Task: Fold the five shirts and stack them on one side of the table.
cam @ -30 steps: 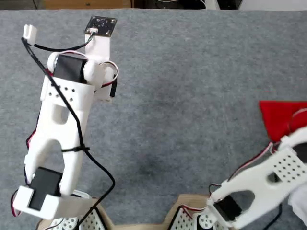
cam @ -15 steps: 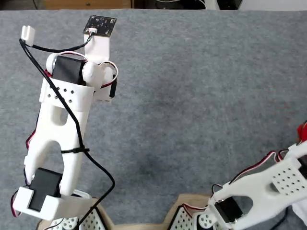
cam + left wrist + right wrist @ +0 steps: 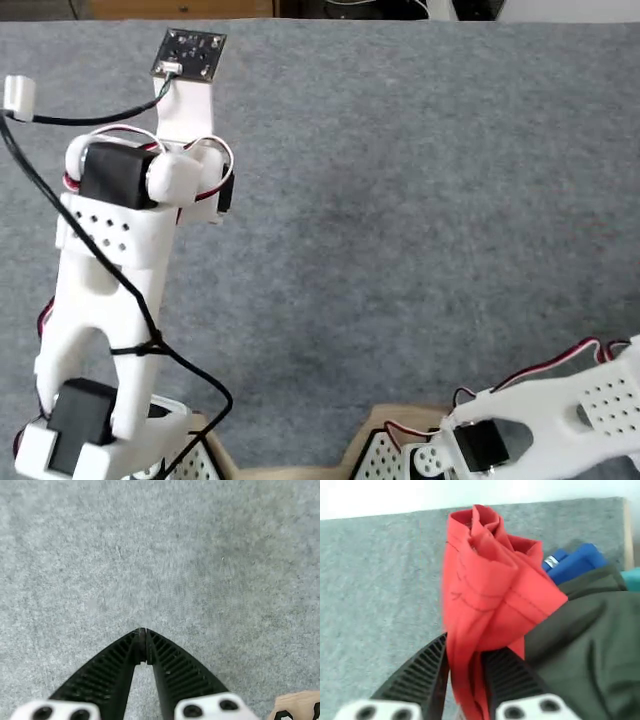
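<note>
Bunched red shirt (image 3: 490,590) pinched tight in right claw (image 3: 465,655), beside heaped dark green shirt (image 3: 580,645) and blue shirt (image 3: 575,560), being carried away from open space to the right. Left claw (image 3: 142,635) closed on nothing, parked over grey tabletop (image 3: 200,555).

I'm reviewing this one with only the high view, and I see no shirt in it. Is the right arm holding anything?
Observer: Yes. The right wrist view shows the right gripper shut on a red shirt.
Operator: Are any other shirts near it?
Observer: A dark green shirt lies against the red shirt, with a blue shirt next to them.
Operator: And the left gripper?
Observer: The left gripper is shut and empty, over the bare grey table cover.
</note>
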You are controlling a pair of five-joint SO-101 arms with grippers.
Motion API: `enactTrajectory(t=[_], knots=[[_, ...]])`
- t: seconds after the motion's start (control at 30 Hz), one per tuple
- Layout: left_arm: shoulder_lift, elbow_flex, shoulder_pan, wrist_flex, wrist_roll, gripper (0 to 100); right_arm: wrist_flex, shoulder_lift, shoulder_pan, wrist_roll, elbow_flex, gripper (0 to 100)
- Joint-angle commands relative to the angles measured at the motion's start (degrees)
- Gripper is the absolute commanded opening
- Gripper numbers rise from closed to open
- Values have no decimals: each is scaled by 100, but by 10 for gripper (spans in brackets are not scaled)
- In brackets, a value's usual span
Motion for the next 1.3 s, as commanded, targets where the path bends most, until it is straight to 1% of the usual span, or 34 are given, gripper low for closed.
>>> enactTrajectory(t=[0.0,0.17,0.43,0.6,0.83,1.07,1.27], knots=[[-198,0,0,53,35,21,88,-567,224,132,48,5],[-198,-35,9,53,35,21,88,-998,435,237,620,5],[-198,-35,9,44,35,21,70,-2026,848,686,2352,5],[-198,-35,9,44,18,21,62,-2448,1218,958,3108,5],[-198,-35,18,44,18,21,44,-2545,1886,1371,3310,5],[-198,-35,18,44,18,21,-571,-2545,2378,1512,3767,6],[-198,-35,18,44,-18,21,-695,-2545,2598,2347,4207,9]])
